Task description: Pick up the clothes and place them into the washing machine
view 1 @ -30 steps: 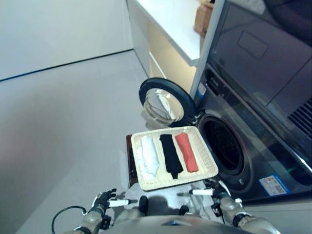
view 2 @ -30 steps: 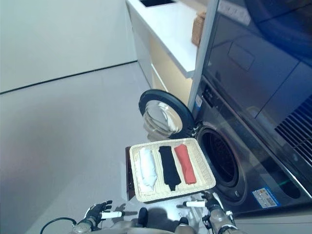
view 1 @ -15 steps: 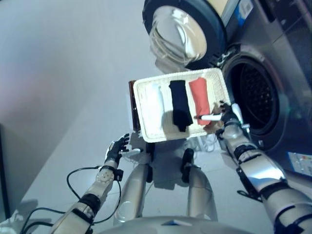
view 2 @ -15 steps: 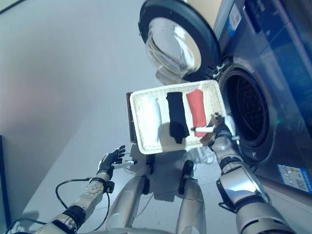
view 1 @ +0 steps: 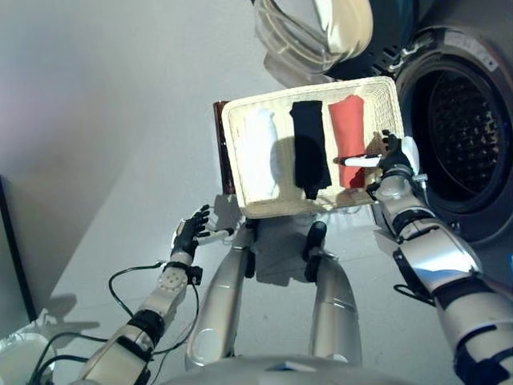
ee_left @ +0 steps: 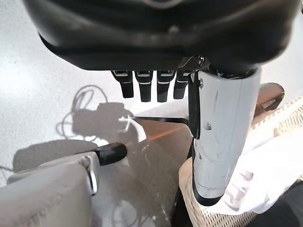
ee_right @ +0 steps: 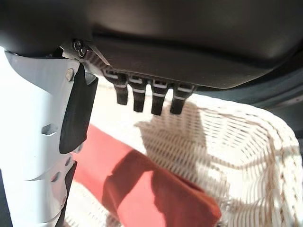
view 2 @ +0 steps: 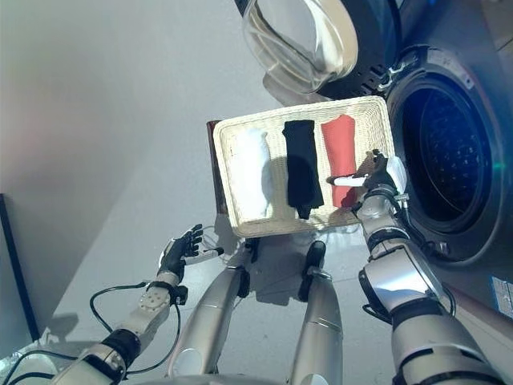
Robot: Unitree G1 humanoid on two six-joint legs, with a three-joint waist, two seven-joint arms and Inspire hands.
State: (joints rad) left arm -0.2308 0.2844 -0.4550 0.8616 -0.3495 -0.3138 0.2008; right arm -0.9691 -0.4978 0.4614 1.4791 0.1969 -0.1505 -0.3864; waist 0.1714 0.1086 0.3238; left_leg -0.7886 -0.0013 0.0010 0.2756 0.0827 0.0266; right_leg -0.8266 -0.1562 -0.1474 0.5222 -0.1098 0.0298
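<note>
A shallow wicker basket (view 1: 234,160) holds a white cloth (view 1: 260,156), a black cloth (view 1: 309,148) and a red cloth (view 1: 347,132) side by side. My right hand (view 1: 390,160) is open and hovers over the basket's right near corner, beside the red cloth. In the right wrist view its fingers (ee_right: 142,97) are straight above the red cloth (ee_right: 142,189) and hold nothing. My left hand (view 1: 189,233) is open, low over the floor to the basket's near left. Its fingers (ee_left: 147,87) hold nothing. The washing machine's open drum (view 1: 469,136) is right of the basket.
The machine's round door (view 1: 321,32) stands open beyond the basket. The dark brown box (view 1: 220,144) shows along the basket's left edge. Grey floor (view 1: 104,120) spreads to the left.
The camera has tilted down toward the basket. My right hand has come down from in front of the basket to over its right near corner by the red cloth. The left hand stays low.
</note>
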